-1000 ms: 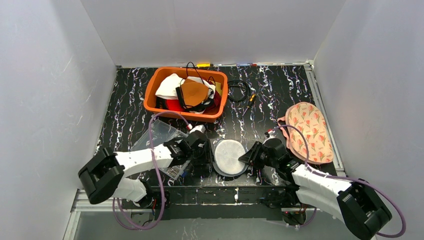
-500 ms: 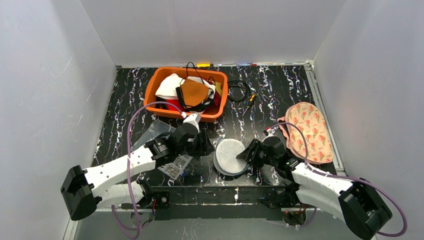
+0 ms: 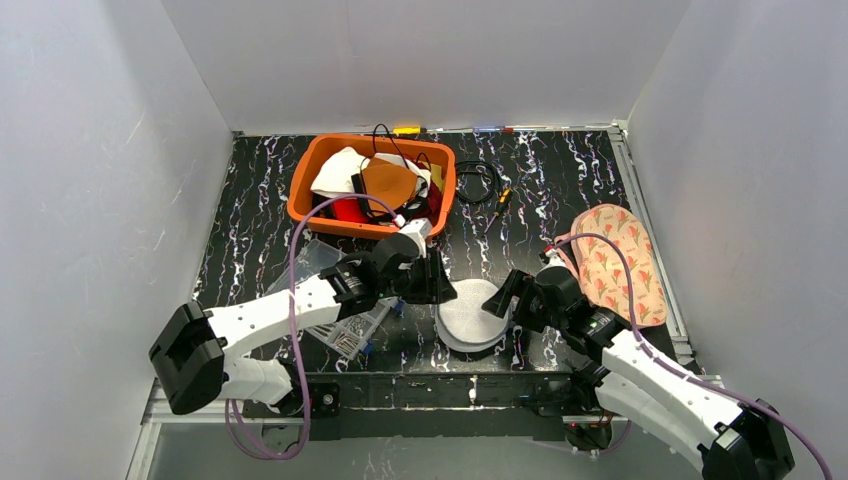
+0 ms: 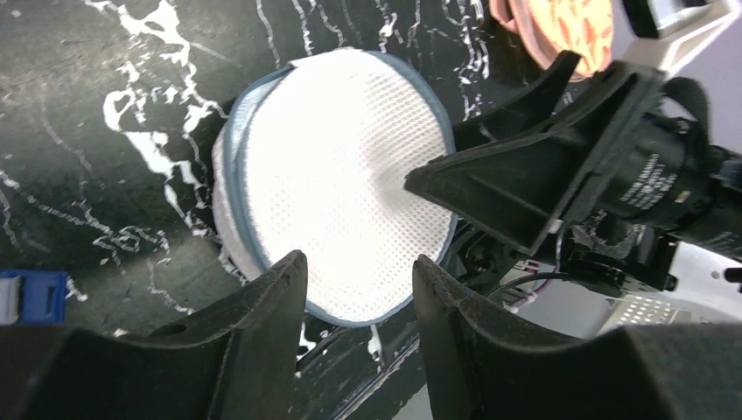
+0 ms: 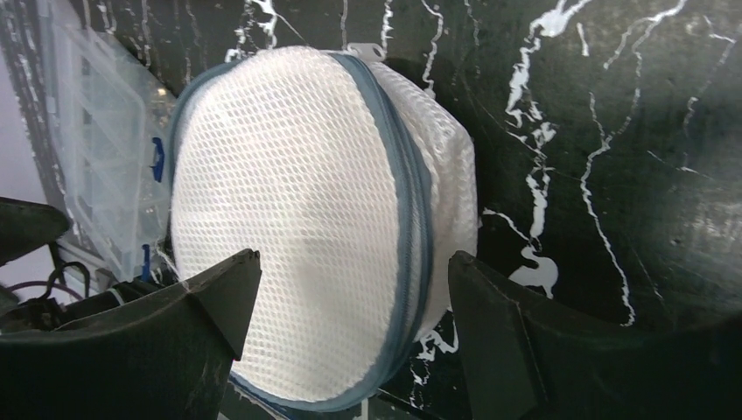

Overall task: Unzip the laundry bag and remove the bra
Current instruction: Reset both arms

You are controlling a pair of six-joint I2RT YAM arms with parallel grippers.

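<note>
- White mesh, round and edged with a grey-blue zip: the laundry bag point(image 3: 468, 316) sits on the black marbled table point(image 3: 250, 200) near the front edge, between my two arms.
- In the right wrist view the bag point(image 5: 297, 236) lies flat on the table, and the zip point(image 5: 407, 219) looks closed along the stretch I can see. I cannot see through the mesh to what is inside.
- My left gripper point(image 3: 441, 287) is just beside the bag's left rim. Its jaws are parted with nothing between them, and the bag point(image 4: 341, 201) shows through the gap of that gripper point(image 4: 359, 271).
- My right gripper point(image 3: 503, 300) is at the bag's right side, spread wide and gripping nothing. From the left wrist, one of its fingers point(image 4: 490, 179) has its tip on the mesh.
- A peach flowered fabric piece point(image 3: 612, 262) lies by the right edge, apart from the bag.
- Behind sit an orange tub point(image 3: 300, 195) of clothes and a cable coil point(image 3: 478, 180); a clear plastic box point(image 3: 320, 265) lies under my left arm.
</note>
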